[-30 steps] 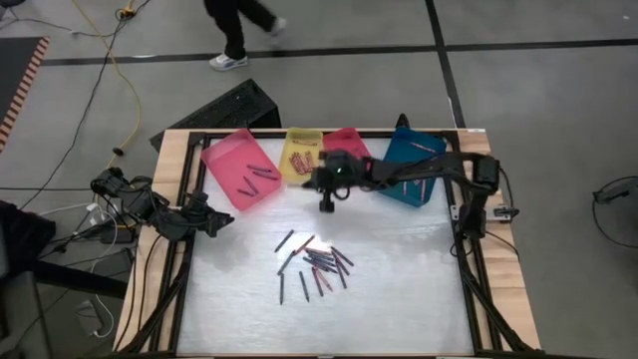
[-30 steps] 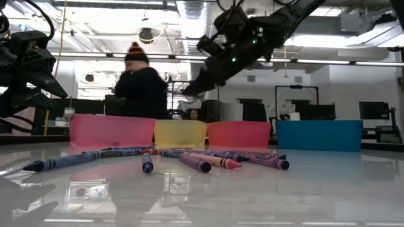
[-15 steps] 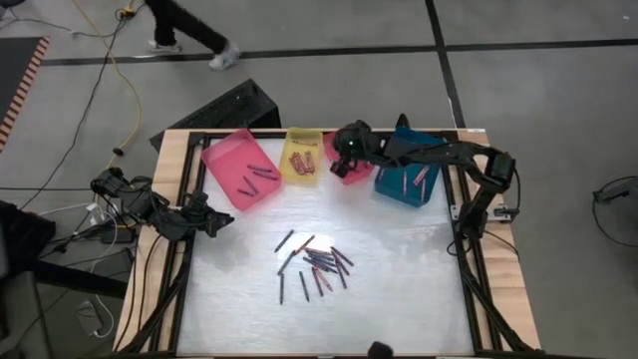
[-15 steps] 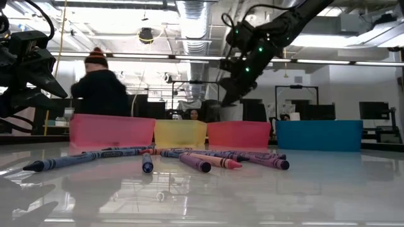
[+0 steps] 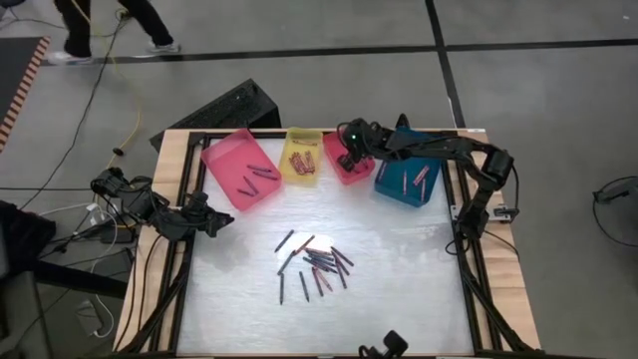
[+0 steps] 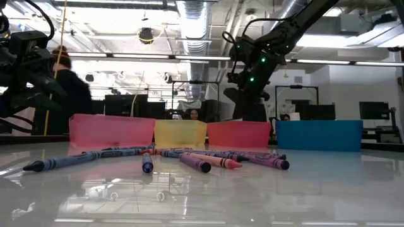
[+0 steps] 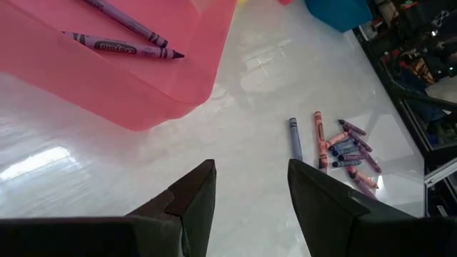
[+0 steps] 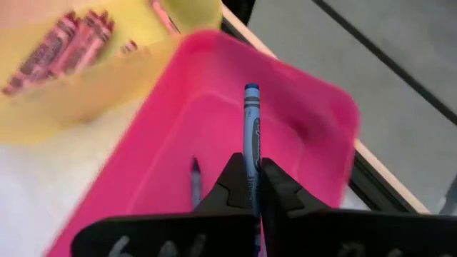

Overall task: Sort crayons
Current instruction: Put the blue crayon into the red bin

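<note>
Several crayons (image 5: pixel 314 261) lie loose in a heap at mid-table, also in the low view (image 6: pixel 189 157) and the left wrist view (image 7: pixel 343 146). Four trays stand along the far edge: pink (image 5: pixel 239 168), yellow (image 5: pixel 301 157), red (image 5: pixel 342 165), blue (image 5: pixel 409 172). My right gripper (image 5: pixel 349 158) hangs over the red tray (image 8: pixel 178 121), shut on a blue crayon (image 8: pixel 250 135). Another dark crayon (image 8: pixel 194 180) lies in that tray. My left gripper (image 7: pixel 246 189) waits open at the table's left edge (image 5: pixel 214 221). My right gripper pinches the blue crayon between its two fingertips at the crayon's back part (image 8: pixel 250 182). The crayon lies along the fingers, and most of it sticks out past them. The fingers slant down toward the far edge. The crayon hangs clear above the red tray's floor.
Four purple crayons (image 7: pixel 121 39) lie in the pink tray and pink-red ones (image 8: pixel 61 50) in the yellow tray. A person (image 6: pixel 63 82) walks beyond the far side. A black crate (image 5: pixel 229 105) lies off the far-left corner. Bare table lies around the heap.
My right gripper has swung from just in front of the yellow tray toward the table's far right, coming over the red tray, and has rolled and turned about as it went. The person behind the table has walked off to the left.
</note>
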You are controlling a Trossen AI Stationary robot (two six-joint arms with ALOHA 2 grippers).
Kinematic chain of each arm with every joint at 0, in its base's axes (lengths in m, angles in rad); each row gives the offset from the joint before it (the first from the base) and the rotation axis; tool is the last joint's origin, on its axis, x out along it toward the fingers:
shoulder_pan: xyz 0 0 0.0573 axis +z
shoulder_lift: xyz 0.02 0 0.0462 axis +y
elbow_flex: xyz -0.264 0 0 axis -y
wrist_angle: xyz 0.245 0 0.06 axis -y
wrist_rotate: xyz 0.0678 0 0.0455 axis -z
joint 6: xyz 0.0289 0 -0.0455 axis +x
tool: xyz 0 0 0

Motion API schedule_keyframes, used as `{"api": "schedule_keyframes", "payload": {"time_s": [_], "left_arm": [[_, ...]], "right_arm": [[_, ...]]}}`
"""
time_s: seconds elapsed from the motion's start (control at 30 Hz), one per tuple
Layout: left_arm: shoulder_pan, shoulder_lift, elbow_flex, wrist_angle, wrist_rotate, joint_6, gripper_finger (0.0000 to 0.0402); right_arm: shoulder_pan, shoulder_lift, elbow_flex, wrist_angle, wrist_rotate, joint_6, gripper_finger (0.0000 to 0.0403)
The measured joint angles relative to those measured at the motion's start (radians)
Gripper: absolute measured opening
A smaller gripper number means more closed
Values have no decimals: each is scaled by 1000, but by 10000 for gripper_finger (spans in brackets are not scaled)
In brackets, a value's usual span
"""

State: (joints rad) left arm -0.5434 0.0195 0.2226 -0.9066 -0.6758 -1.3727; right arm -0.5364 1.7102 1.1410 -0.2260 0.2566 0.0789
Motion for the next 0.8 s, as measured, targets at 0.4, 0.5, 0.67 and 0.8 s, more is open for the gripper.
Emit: {"api": "schedule_keyframes", "payload": {"time_s": [0.4,0.5,0.67,0.8], "left_arm": [[0,0,0,0,39,0,165],[0,0,0,0,41,0,165],[0,0,0,0,42,0,165],[0,0,0,0,42,0,165]], "right_arm": [[7,23,2,4,3,1,43],[7,23,2,1,3,1,58],[15,20,2,1,4,-2,67],[32,18,25,-21,3,-9,68]]}}
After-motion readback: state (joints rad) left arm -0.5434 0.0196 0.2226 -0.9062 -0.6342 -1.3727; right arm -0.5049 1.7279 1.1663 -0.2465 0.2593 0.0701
